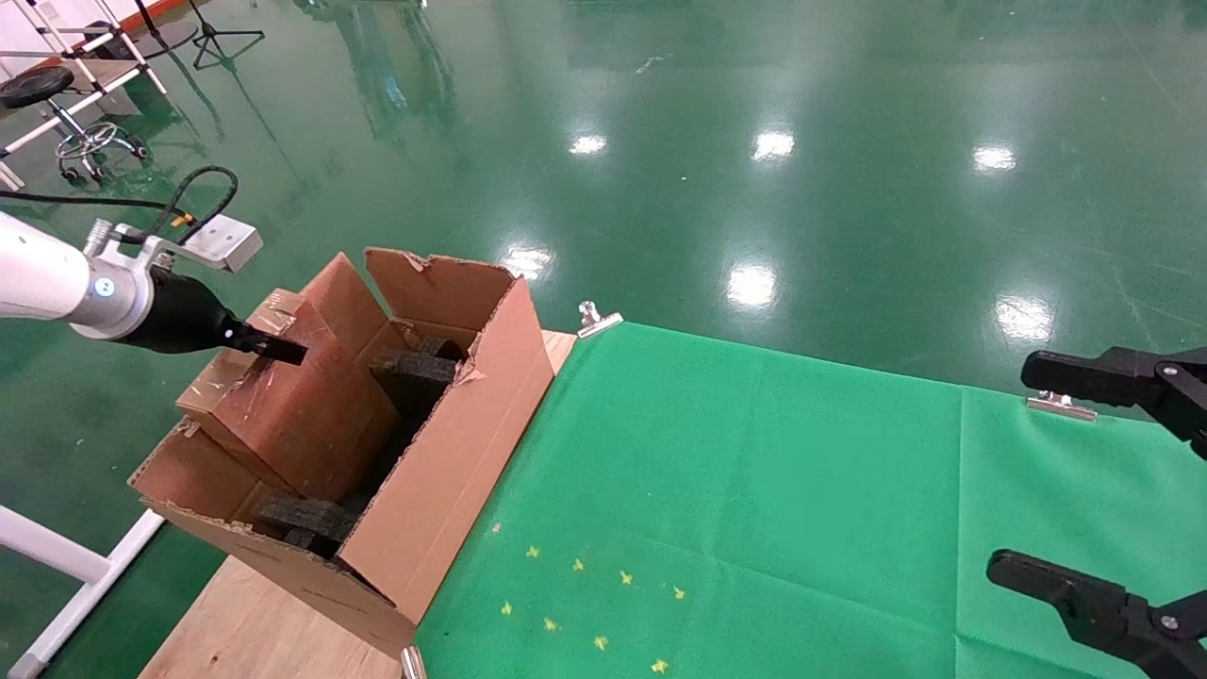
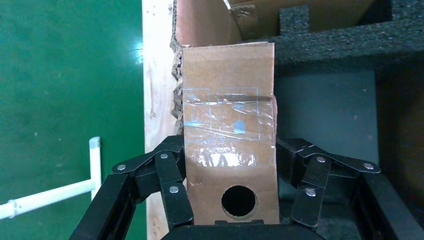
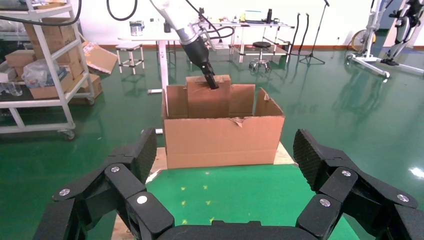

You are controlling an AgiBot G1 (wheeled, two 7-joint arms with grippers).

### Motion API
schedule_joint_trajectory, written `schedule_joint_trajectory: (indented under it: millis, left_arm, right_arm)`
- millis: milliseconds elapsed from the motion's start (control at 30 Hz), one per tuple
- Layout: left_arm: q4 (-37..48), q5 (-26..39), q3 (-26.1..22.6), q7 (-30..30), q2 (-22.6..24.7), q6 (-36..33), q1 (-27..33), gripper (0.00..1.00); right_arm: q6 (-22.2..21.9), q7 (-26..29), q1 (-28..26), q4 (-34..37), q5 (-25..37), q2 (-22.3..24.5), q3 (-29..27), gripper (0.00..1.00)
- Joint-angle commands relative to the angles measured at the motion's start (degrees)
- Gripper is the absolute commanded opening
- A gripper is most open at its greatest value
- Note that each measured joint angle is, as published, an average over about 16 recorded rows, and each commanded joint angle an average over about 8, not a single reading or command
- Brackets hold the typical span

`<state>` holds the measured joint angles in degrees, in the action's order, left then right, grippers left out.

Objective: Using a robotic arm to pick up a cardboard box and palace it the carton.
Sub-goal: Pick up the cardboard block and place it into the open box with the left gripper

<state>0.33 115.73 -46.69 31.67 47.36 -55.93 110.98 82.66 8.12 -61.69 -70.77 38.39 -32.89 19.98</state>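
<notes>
The small brown cardboard box [image 1: 292, 405] stands on edge with its lower part inside the large torn-flapped carton [image 1: 453, 453], on the carton's far-left side, and its top sticks up above the rim. My left gripper [image 1: 273, 344] on the white-and-silver arm is shut on the box's upper narrow side. In the left wrist view the fingers [image 2: 175, 170] clamp both faces of the taped box [image 2: 229, 90] by its round hole. Black foam blocks [image 1: 415, 368] sit in the carton. My right gripper [image 1: 1075, 476] is open and empty over the table's right side. The right wrist view shows the carton [image 3: 222, 140] and the box [image 3: 202, 102].
The carton sits on the left end of a wooden table [image 1: 245, 613] covered by a green cloth [image 1: 754, 490] with small yellow marks [image 1: 585, 604] and metal clips [image 1: 596, 319]. White frame bars [image 1: 66, 566] stand left of the table. Shelves and stools stand farther off.
</notes>
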Motion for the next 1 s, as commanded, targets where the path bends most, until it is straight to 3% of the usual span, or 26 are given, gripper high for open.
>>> schedule_joint_trajectory:
  millis: [33,700,967,1000]
  left_arm:
    - [0.1,-0.1,0.1,0.5,0.2,1.1,-0.6,0.00]
    - [1.1,0.6,-0.4,2.9,3.9,8.0,-8.9,0.00]
    - [1.4,-0.3,0.3,4.4,4.3,8.8,-10.0,0.99]
    - [1.4,-0.4,0.4,4.4,4.4,8.9,-10.1,1.00]
  right_arm:
    - [0.0,0.0,0.0,0.0,0.0,0.0,0.0,1.00]
    - [0.0,0.0,0.0,0.0,0.0,0.0,0.0,1.00]
    - [0.0,0.0,0.0,0.0,0.0,0.0,0.0,1.00]
    - [0.0,0.0,0.0,0.0,0.0,0.0,0.0,1.00]
